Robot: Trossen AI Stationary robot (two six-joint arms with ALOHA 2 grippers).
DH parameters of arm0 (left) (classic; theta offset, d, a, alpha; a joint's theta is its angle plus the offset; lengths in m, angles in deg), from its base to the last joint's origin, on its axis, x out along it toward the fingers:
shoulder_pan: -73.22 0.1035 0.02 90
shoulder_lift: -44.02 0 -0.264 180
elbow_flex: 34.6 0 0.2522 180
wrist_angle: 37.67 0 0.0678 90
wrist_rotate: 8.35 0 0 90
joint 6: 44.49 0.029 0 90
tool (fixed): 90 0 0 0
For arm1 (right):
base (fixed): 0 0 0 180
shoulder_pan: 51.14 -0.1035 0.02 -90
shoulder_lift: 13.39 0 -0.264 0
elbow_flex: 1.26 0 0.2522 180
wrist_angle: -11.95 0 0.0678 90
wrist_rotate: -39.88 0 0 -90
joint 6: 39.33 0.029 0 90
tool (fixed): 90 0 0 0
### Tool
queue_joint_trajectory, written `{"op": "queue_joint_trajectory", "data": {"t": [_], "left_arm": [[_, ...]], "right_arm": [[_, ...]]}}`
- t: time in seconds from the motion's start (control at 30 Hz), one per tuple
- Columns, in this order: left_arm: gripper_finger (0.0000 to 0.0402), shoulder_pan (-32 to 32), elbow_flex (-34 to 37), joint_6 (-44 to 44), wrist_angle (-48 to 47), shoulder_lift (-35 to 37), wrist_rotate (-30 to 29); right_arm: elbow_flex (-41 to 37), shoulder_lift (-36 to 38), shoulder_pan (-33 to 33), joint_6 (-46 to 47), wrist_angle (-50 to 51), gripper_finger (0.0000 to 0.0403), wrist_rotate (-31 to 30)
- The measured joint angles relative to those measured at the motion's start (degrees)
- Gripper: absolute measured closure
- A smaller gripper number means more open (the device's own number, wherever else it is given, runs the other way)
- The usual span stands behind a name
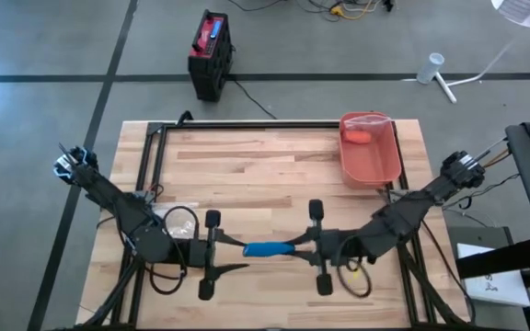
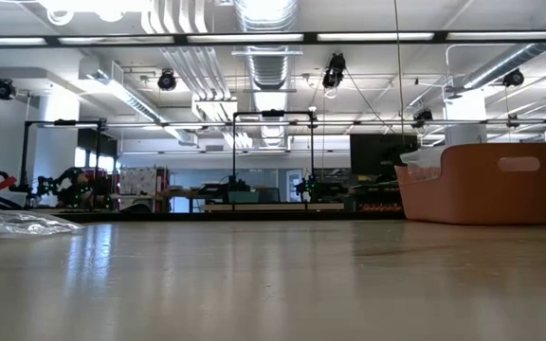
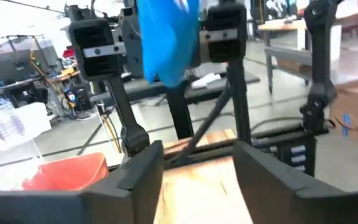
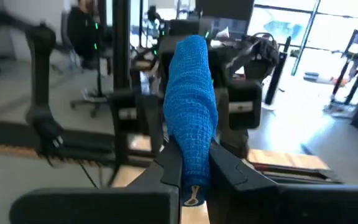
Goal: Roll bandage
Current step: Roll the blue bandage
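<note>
from above, both dark arms reach in toward the front middle of the wooden table [image 1: 274,175], their grippers facing each other with a blue bandage [image 1: 267,248] stretched between them; the bandage hangs in the air over the near part of the table, lying roughly level from one gripper to the other; the right gripper [image 4: 190,167] has its two fingers pressed in narrow on one end of the bandage [image 4: 191,115] – its wrist view shows the blue ribbed cloth pinched between the dark pads and standing out from them toward the other arm; the left gripper [image 3: 197,163] has its fingers apart, with bare table showing in the gap and nothing between the tips; in the left wrist view the bandage [image 3: 166,37] shows farther off, in front of the other arm's gripper and clear of the left fingers; an orange bin [image 1: 370,152] sits at the far right corner of the table with something orange inside it, well apart from both grippers; a crumpled clear plastic bag [image 1: 175,219] lies on the table beside the left arm; a black and red box [image 1: 210,55] stands on the grey floor beyond the table's far edge; the level view across the table shows only the bin [image 2: 482,180] and the plastic bag [image 2: 17,224] – no gripper and no bandage.
</note>
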Motion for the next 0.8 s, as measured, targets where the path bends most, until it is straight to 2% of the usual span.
{"op": "queue_joint_trajectory", "data": {"t": [0.1,0.2,0.33,0.43,0.57,0.8], "left_arm": [[0.0196,0.87,0.08,2.1,6.74,-2.43,-0.05],[0.0179,1.88,0.1,8.51,18.76,-6.07,0.17],[0.0169,2.76,0.14,17.59,33.06,-10.61,1.93],[0.0169,3.08,0.14,22.37,40.54,-12.62,3.6],[0.017,3.53,-1.35,24.66,42.44,-14.13,7.49],[0.0171,3.98,-4.6,25.53,39.94,-15.29,7.5]], "right_arm": [[-0.35,1.14,0.1,3.12,-1.96,0.0377,3.81],[-0.78,1.26,0.27,5.6,-5.02,0.0372,8.71],[-0.8,0.92,0.48,7.82,-7.17,0.0375,12.61],[-0.94,0.77,0.5,8.21,-7.26,0.0377,13.28],[-0.94,0.77,0.6,8.03,-7.65,0.0373,13.3],[-0.94,0.73,1.13,8.06,-7.57,0.0374,13.3]]}}
